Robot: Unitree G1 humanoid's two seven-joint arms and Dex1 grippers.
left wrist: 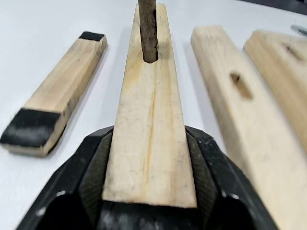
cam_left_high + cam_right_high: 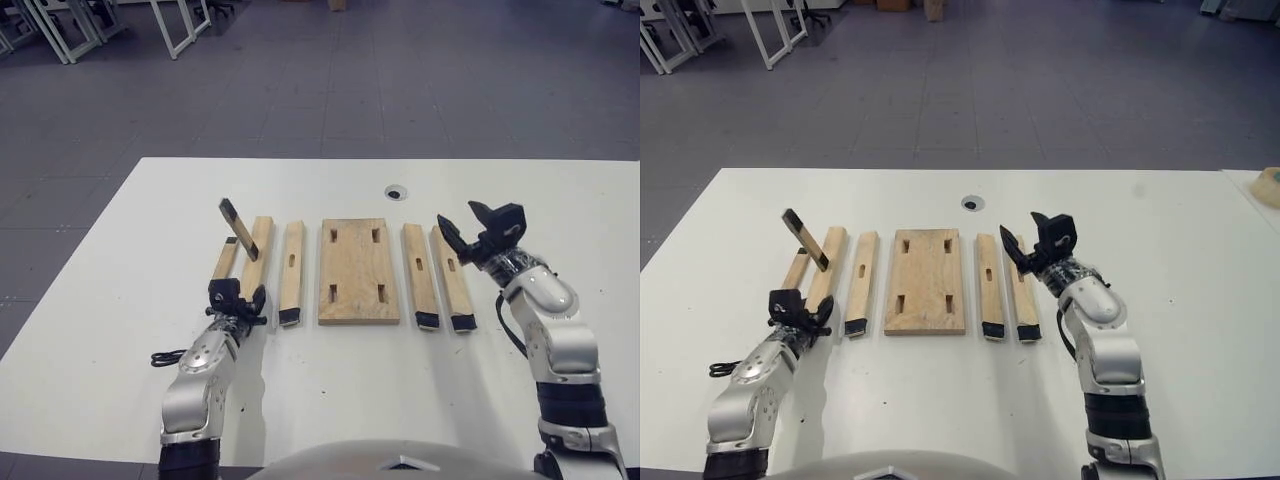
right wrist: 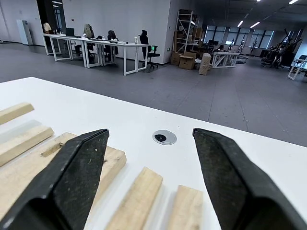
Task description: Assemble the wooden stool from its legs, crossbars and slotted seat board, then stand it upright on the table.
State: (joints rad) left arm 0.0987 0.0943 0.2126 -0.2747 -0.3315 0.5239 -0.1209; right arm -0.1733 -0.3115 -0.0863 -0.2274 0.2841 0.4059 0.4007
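Low in the left of the head view, the left gripper (image 2: 240,295) has its jaws clenched on the near end of a wooden leg (image 2: 251,272). This leg lies flat on the white counter (image 2: 120,300) and points away from the robot. Farther along it, a dark-tipped crossbar (image 2: 238,228) stands in its slot, leaning toward the upper left. A second crossbar (image 2: 225,260), black at both ends, lies flat just to the left of the held leg.

Right of the held leg lies another slotted leg (image 2: 291,265) with its black-capped end nearest the robot. Beside it, at frame centre, the seat board (image 2: 358,285) lies flat with four slots showing. Two more legs (image 2: 419,270) (image 2: 453,285) lie side by side to the right of the board, black caps toward the robot.

At mid-right, the right gripper (image 2: 458,218) sits over the far end of the outermost leg. Its jaws are spread wide with nothing between them.

Beyond the board, a round cable hole (image 2: 397,191) is set in the counter.
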